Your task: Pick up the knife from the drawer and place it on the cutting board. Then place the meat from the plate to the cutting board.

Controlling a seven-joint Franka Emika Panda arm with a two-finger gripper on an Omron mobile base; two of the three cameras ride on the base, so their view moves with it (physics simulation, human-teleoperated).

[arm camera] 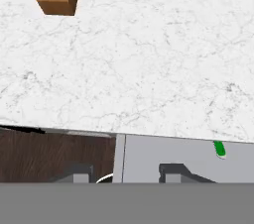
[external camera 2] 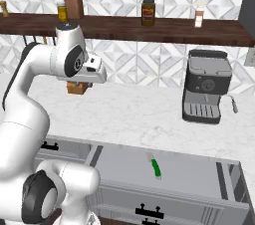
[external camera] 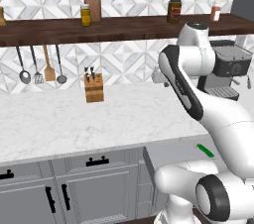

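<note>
**Drawer open, knife lying inside; hand held high above the counter**

The drawer (external camera 2: 189, 174) stands pulled out below the marble counter (external camera 2: 144, 114). The knife (external camera 2: 156, 166) lies flat on its pale floor, green handle toward the front, blade toward the counter, apart from the drawer walls. In the left base view the handle (external camera: 204, 150) shows past the arm's forearm, which covers most of the drawer. The hand view catches the handle end (arm camera: 219, 149) just below the counter edge.

The gripper (arm camera: 126, 176) hangs well above the counter, looking down at the drawer's left end. Its fingers (arm camera: 173, 172) stand wide apart with nothing between them.

On the counter: a knife block (external camera: 94, 87) near the back wall, and a coffee machine (external camera 2: 205, 92) to the right. Jars (external camera 2: 148, 12) sit on the wooden shelf (external camera 2: 164, 27); utensils (external camera: 49, 64) hang beneath it. Nothing lies between hand and knife.
</note>
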